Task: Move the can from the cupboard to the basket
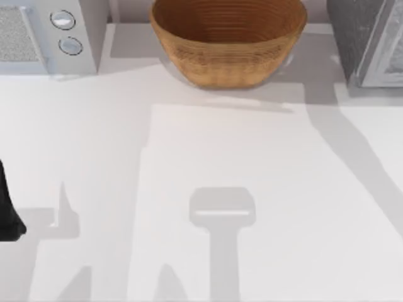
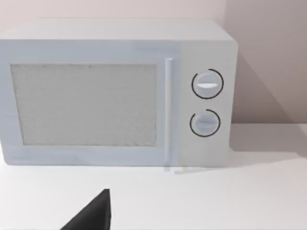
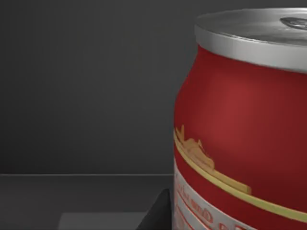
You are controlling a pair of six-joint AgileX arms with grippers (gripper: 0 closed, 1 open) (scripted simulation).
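One can, red with silver lid, upright inside the dark cupboard at the table's back right corner, close before the right wrist camera. Basket at back edge, centre. Left arm at left edge. Grip of either: cannot tell.

Top cam looks down on table; top/left-wrist cams share microwave.
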